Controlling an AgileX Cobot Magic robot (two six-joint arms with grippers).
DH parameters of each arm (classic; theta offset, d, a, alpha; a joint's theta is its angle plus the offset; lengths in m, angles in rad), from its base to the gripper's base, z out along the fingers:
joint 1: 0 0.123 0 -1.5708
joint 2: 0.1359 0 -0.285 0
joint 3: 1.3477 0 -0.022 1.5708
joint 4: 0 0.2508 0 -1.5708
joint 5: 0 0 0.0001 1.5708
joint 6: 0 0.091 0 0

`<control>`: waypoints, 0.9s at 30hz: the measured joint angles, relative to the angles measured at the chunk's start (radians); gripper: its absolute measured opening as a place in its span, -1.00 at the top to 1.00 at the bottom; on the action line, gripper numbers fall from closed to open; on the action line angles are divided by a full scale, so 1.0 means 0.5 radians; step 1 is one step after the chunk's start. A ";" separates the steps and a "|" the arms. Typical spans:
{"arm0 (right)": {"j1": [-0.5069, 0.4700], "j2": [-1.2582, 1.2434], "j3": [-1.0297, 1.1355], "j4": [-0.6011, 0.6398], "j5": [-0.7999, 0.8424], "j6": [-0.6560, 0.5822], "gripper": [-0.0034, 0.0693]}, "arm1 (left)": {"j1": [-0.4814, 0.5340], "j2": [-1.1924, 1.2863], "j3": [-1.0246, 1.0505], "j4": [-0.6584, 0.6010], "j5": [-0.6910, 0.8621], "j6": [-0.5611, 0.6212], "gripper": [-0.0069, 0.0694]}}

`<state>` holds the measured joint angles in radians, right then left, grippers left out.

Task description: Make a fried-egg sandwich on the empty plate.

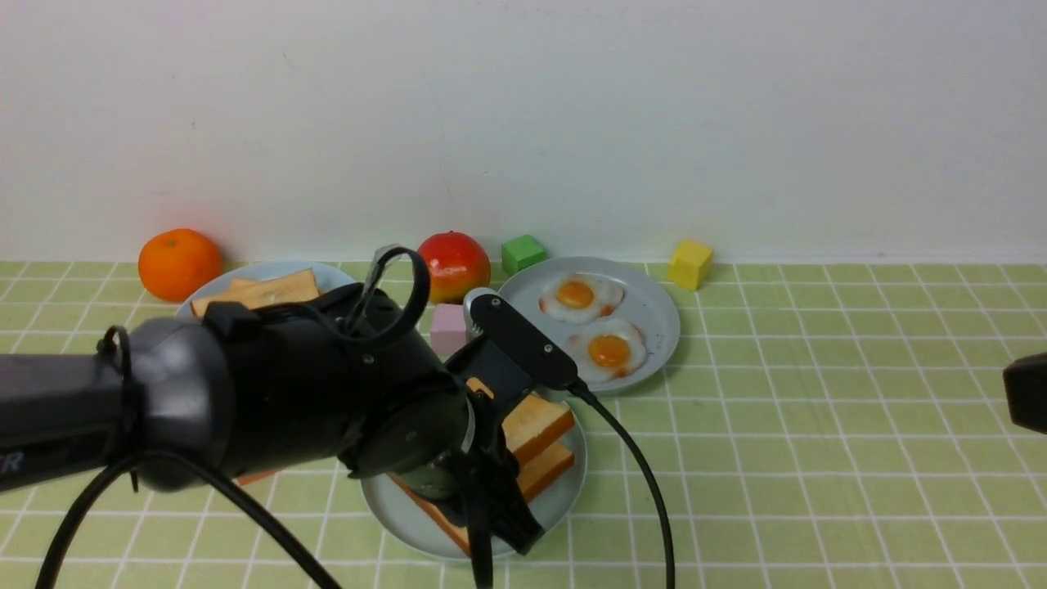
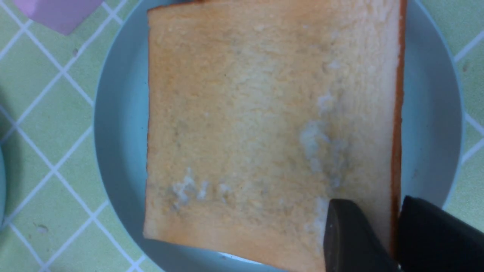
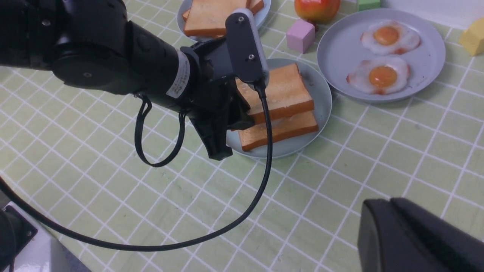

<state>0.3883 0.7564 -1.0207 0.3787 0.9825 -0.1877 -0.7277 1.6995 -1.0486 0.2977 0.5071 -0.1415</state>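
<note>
The pale teal plate [image 1: 564, 501] sits at the centre front and holds a toast slice [image 1: 550, 468]. My left gripper [image 1: 491, 491] is part open at the near edge of a second toast slice [image 1: 540, 421], lying on the first and offset from it. In the left wrist view one finger [image 2: 348, 234] lies on that slice [image 2: 264, 113] and the other is against its crust, over the plate [image 2: 121, 132]. A pale sliver shows between the slices in the right wrist view [image 3: 286, 120]; no fried egg is clearly seen there. My right gripper [image 3: 393, 211] is shut and empty at the far right.
A grey plate [image 1: 658, 315] behind holds two fried eggs [image 1: 579, 296] [image 1: 609, 350]. Another plate with toast [image 1: 262, 290] stands back left. An orange [image 1: 178, 263], a red apple [image 1: 454, 263], and pink [image 1: 448, 327], green [image 1: 523, 252] and yellow [image 1: 689, 263] cubes lie along the back.
</note>
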 joint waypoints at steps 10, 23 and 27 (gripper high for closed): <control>0.000 0.000 0.000 0.006 0.017 0.000 0.78 | 0.000 0.000 0.000 -0.025 -0.012 0.000 0.15; 0.000 -0.054 0.000 -0.136 0.106 0.158 0.78 | -0.002 -0.769 -0.043 -0.259 0.090 -0.045 0.77; 0.000 -0.139 0.000 -0.284 0.217 0.276 0.78 | -0.002 -1.216 0.170 -0.319 -0.116 -0.045 0.85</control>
<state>0.3883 0.6869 -1.0207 0.2367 1.0911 -0.0495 -0.7289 1.0917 -0.9637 0.1380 0.4493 -0.1642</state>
